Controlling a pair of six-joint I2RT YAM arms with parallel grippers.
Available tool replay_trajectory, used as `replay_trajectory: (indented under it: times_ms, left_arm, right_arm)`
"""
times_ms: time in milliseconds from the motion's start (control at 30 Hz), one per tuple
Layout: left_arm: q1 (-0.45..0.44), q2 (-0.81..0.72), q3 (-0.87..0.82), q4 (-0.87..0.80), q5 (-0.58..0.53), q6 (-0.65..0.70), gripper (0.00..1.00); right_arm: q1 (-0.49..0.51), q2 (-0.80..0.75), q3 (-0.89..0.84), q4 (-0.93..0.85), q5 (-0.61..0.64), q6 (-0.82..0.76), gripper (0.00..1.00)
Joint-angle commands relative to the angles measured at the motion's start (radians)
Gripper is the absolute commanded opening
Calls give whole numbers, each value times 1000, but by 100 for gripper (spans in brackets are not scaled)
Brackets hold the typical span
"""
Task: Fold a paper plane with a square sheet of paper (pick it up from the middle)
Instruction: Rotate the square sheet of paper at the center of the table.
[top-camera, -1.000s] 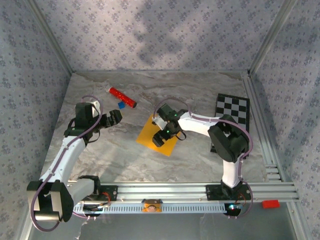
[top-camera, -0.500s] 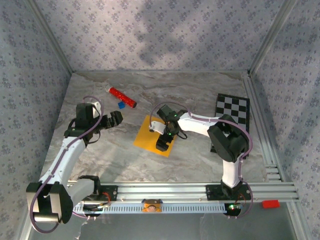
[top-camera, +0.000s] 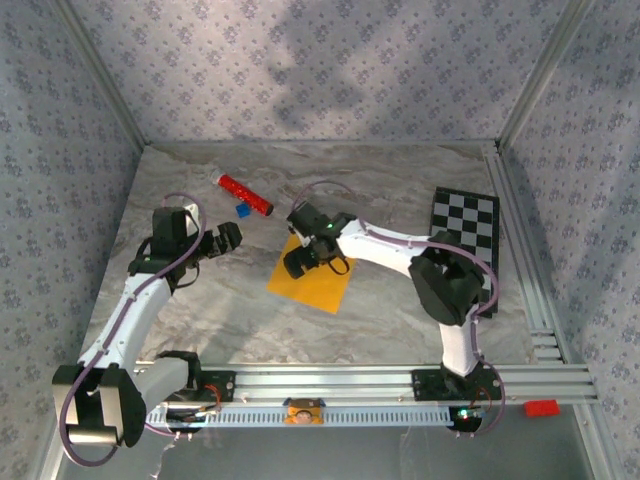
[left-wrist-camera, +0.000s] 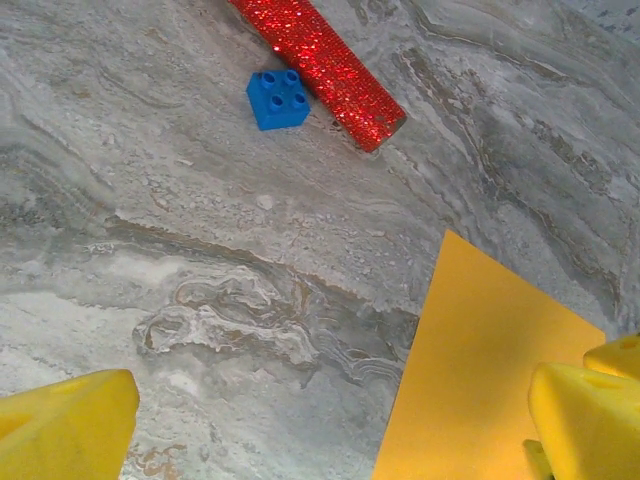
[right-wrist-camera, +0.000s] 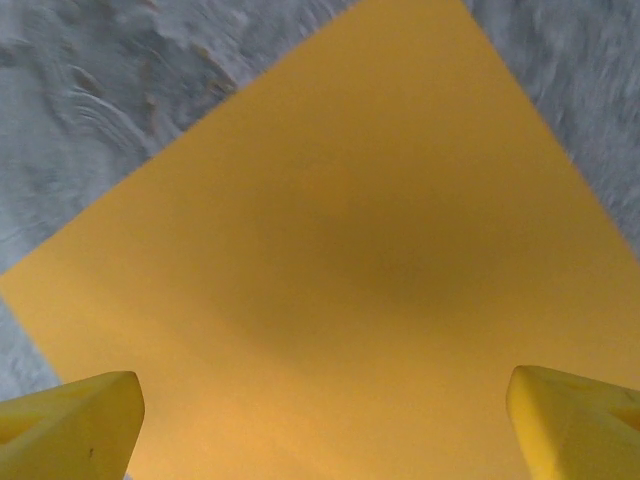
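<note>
Since a second ago the right gripper (top-camera: 298, 262) has swung from the 4 o'clock part of the square sheet of paper (top-camera: 320, 290) up to its 10 o'clock corner.

Top view: the sheet lies flat mid-table (top-camera: 200, 310). The left gripper (top-camera: 228, 237) hangs out at the sheet's 9 o'clock, well apart. The red cylinder (top-camera: 245, 195) and blue block (top-camera: 241, 210) sit around 11 o'clock, and the checkered board (top-camera: 465, 225) is at 2 o'clock.

Left wrist view: the left gripper (left-wrist-camera: 330, 400) is spread wide with nothing in it. The sheet (left-wrist-camera: 480, 380) is at 4 o'clock, and the block (left-wrist-camera: 278, 98) is just beside the cylinder (left-wrist-camera: 320, 65) at 12.

Right wrist view: the right gripper (right-wrist-camera: 325, 400) is spread wide too. Orange sheet (right-wrist-camera: 340, 230) is right under it. Can't tell if it touches.
</note>
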Motion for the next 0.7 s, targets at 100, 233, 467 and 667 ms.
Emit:
replay_trajectory:
  times_ms: [100, 233, 467, 667]
  left_arm:
    - [-7, -5, 37, -27, -30, -1, 100]
    - [-7, -12, 32, -33, -29, -1, 100]
    - [-7, -34, 22, -48, -38, 5, 100]
    - [-8, -40, 27, -59, -38, 6, 100]
  right_arm:
    - [13, 38, 6, -110, 159, 234, 97]
    - [1, 53, -26, -89, 115, 197, 96]
    - [5, 58, -109, -50, 88, 25, 96]
    - [-30, 29, -200, 43, -25, -161, 96]
